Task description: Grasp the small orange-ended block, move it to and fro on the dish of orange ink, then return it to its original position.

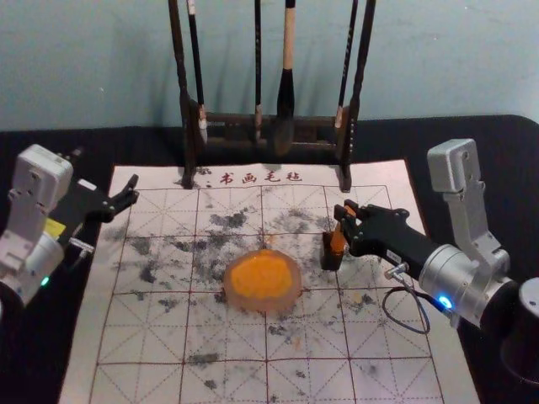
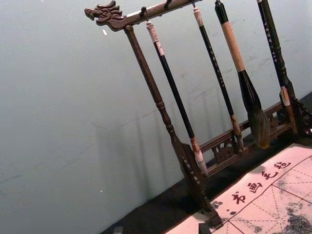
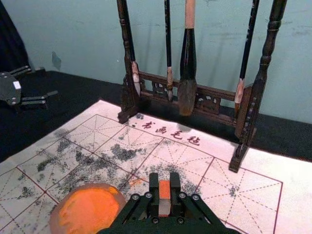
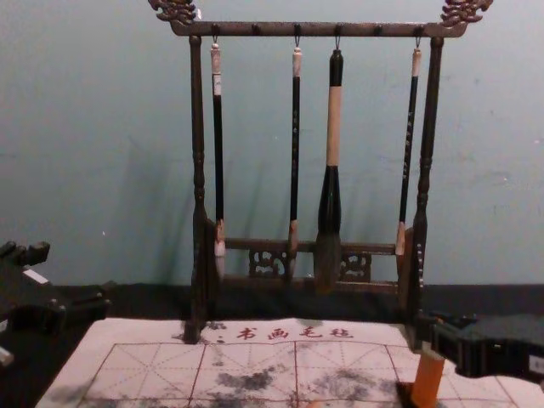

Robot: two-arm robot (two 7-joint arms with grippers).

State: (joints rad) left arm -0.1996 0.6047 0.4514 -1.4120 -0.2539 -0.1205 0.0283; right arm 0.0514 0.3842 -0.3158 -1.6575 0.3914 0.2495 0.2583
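Head view: the right gripper (image 1: 348,212) partly hides the block's (image 1: 338,240) upper end. The rack's (image 1: 360,76) top is cut off by the upper edge, the mat's (image 1: 404,379) near end by the lower. Chest view: the lower edge cuts the dark holder (image 4: 405,393); the lettering on the middle thin brush (image 4: 295,144) is too small to read. Right wrist view: the dish (image 3: 58,214) is cut off by the picture's edge.

a calligraphy workspace: brush rack (image 4: 323,30), gridded mat (image 1: 135,337), orange ink dish (image 1: 261,304)

Right end effector (image 1: 346,212) grips orange block (image 1: 338,241) beside ink dish (image 1: 263,305); left end effector (image 1: 105,172) parked at left.
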